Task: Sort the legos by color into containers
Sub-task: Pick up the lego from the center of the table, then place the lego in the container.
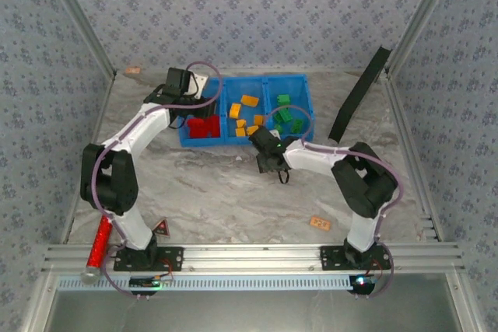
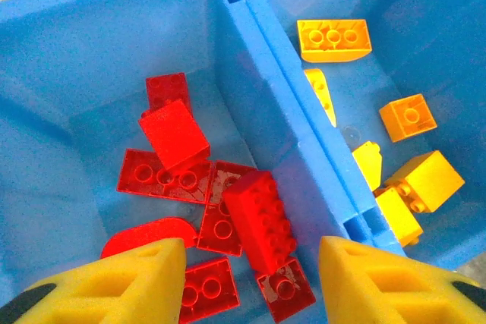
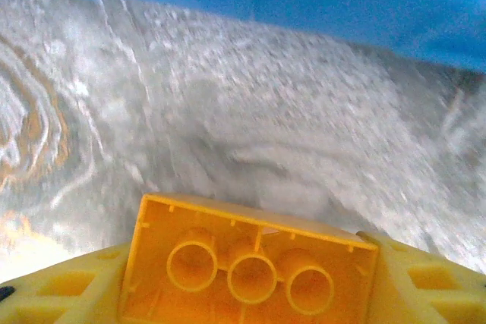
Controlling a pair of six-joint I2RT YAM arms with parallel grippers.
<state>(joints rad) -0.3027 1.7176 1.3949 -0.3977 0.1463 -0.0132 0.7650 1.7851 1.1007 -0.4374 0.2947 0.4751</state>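
Hanging over the left bin of the blue tray [image 1: 241,85], upper middle of the top view: the left gripper [image 2: 250,252], yellow pads [image 2: 144,282] wide apart with nothing between, moving above the red legos [image 2: 175,138]. Next bin over, right side of the left wrist view: orange-yellow legos [image 2: 334,39]. Far right bin, seen from the top: green legos [image 1: 285,117]. Just below the tray, middle of the top view: the right gripper [image 1: 263,145], squeezed tight on one orange-yellow lego [image 3: 243,263], hollow side facing the camera, near the table [image 3: 228,111], probably held firm for a lift into the middle bin. Lower right of the top view: one more orange piece [image 1: 320,223] lying alone, waiting. No words or brand marks big enough to read anywhere.
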